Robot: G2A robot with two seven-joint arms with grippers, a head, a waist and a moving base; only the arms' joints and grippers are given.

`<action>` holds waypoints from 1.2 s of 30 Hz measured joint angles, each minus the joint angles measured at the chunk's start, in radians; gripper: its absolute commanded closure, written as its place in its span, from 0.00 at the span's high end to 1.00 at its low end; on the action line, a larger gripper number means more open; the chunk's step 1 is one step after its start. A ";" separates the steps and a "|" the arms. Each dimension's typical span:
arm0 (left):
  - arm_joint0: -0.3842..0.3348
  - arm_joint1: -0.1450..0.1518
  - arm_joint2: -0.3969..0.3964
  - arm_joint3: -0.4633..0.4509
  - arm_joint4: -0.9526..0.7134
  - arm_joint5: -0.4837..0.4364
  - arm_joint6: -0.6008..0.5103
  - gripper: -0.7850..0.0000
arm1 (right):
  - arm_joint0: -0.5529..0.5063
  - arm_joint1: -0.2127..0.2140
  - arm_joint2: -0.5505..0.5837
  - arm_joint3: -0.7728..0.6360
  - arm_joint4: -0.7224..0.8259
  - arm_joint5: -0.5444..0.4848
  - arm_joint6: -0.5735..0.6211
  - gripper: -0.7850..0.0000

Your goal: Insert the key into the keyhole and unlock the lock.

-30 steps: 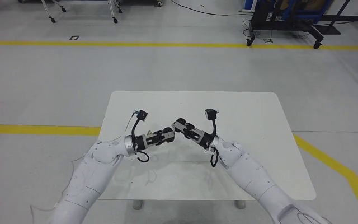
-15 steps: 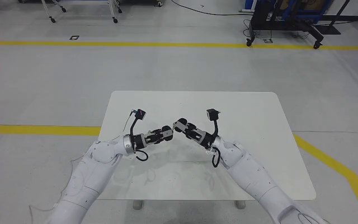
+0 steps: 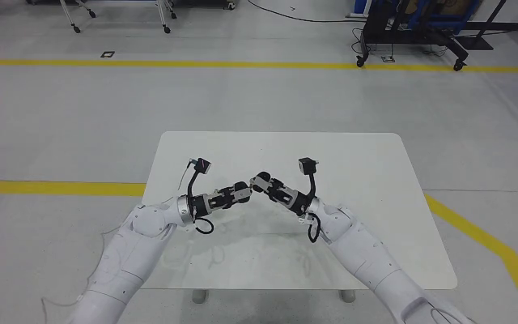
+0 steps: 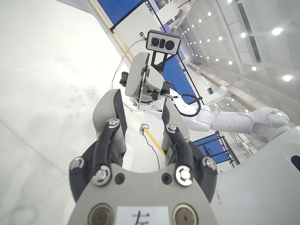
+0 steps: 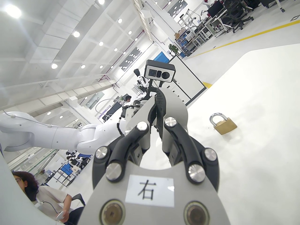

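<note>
Meeting tip to tip before the unlocking

Right tool (image 5: 159, 97) is clamped, pads together; whether the key sits between them is too small to tell. Left tool (image 4: 140, 105) gapes wide and empty, facing it closely, probably readying a handover. Farther off, the padlock (image 5: 223, 125) lies flat on the surface (image 5: 257, 83), shackle apparently shut, apart from both tools.
</note>
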 measured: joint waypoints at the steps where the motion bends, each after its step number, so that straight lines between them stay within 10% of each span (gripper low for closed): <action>1: 0.000 0.000 0.000 0.000 0.000 0.001 0.001 0.44 | 0.000 -0.001 0.000 0.000 0.002 0.000 0.003 0.00; 13: -0.007 -0.003 0.018 0.009 -0.004 0.015 0.004 0.00 | 0.009 -0.008 -0.005 0.004 0.015 -0.002 0.033 0.00; 30: -0.010 -0.003 0.014 0.019 -0.010 0.011 0.025 0.00 | 0.005 -0.006 0.017 0.012 0.019 -0.022 0.059 0.00; 36: -0.007 -0.002 0.009 0.017 -0.021 0.010 0.028 0.83 | 0.000 -0.004 0.024 0.001 0.020 -0.026 0.069 0.00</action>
